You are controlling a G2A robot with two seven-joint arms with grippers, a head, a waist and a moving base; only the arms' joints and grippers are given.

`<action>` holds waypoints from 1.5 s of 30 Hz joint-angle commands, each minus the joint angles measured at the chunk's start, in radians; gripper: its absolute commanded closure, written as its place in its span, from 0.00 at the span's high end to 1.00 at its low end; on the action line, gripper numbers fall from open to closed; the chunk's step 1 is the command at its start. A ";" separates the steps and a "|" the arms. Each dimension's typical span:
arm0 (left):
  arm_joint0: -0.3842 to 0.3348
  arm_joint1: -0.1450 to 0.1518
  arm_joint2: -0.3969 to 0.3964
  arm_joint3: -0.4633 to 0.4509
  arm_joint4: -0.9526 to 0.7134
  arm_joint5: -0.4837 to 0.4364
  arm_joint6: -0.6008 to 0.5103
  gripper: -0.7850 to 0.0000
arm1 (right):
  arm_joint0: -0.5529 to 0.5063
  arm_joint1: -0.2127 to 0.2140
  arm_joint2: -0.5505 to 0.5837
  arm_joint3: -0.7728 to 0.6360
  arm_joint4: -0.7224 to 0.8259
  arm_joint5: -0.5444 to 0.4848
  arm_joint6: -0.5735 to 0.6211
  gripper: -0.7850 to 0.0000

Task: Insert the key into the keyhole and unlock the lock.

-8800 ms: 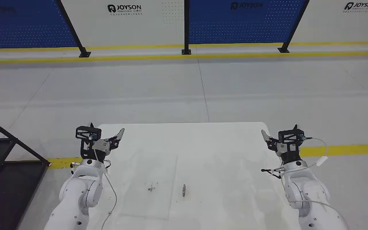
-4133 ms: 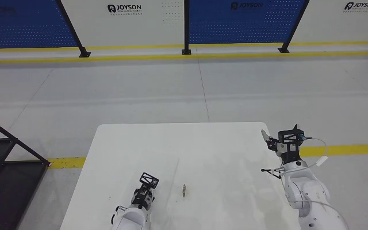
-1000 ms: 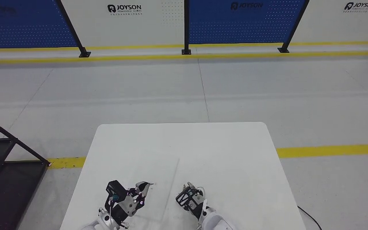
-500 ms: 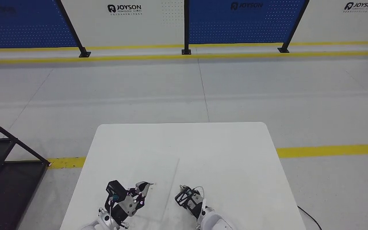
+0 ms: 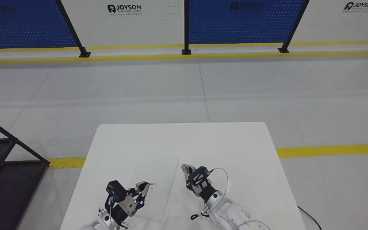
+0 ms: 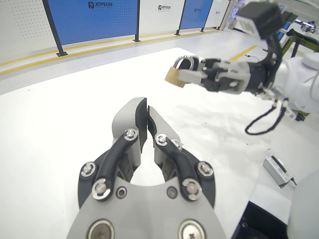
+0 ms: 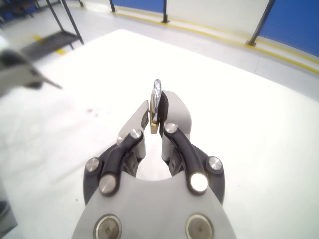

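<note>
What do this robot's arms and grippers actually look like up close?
The arms are smooth white rounded shells. The left gripper and right gripper each have two pale grey fingers with black ribbed pads, black curved links and silver pins on a grey plate. A black cable loops off the right wrist.

Key (image 7: pixel 53 84): just a thin blurred tip poking from left gripper (image 7: pixel 35 77), which is blurred & cut by the view's edge. In left wrist view the pads (image 6: pixel 141 115) hide the key. Lock (image 7: pixel 155 111) is edge-on, body partly hidden betw. right gripper (image 7: pixel 155 105) fingers (image 7: pixel 174 108); keyhole can't tell. Top view: lock too small, table (image 5: pixel 241 149) near edge cut off.
</note>
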 commanded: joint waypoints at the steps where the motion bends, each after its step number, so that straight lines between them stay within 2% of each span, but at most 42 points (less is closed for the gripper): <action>1: 0.000 0.000 0.000 0.000 0.000 0.000 0.000 0.00 | 0.002 0.002 0.024 -0.022 0.037 -0.014 -0.002 0.00; 8: 0.000 0.000 0.000 0.000 0.000 0.000 0.000 0.00 | 0.031 -0.003 0.073 -0.098 0.186 0.019 0.052 0.00; 45: 0.000 0.000 0.000 0.000 0.000 0.000 0.000 0.00 | 0.031 -0.003 0.073 -0.098 0.186 0.019 0.052 0.00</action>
